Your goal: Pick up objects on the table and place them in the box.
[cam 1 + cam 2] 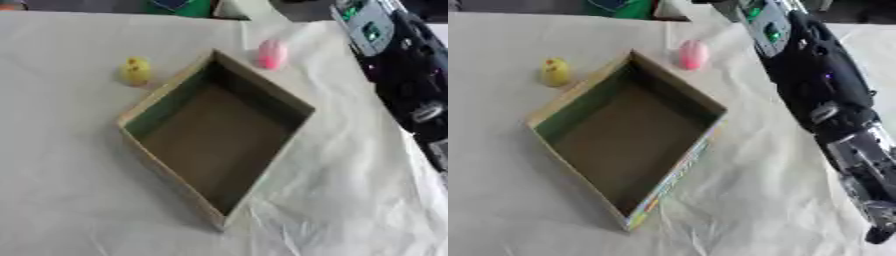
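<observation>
Plainly, no writing can be read in the left eye view; the robot's right arm [411, 75] at the upper right carries a grey panel with small green lights. A cardboard box [149, 107] sits turned like a diamond in the middle of the frame, open-topped, brown inside with a greenish inner wall. A small yellow duck-like toy [135, 70] stands just beside its upper-left wall, and a pink egg-shaped toy [271, 53] lies near its top corner. Both rest on the table [61, 165], which is covered in crumpled white sheeting.

Over in the right eye view, the box's lower-right outer wall shows a multicoloured printed strip, illegible. The right hand [877, 220] reaches toward the lower right corner; whether its fingers are apart or together cannot be told. The left hand shows in neither view.
</observation>
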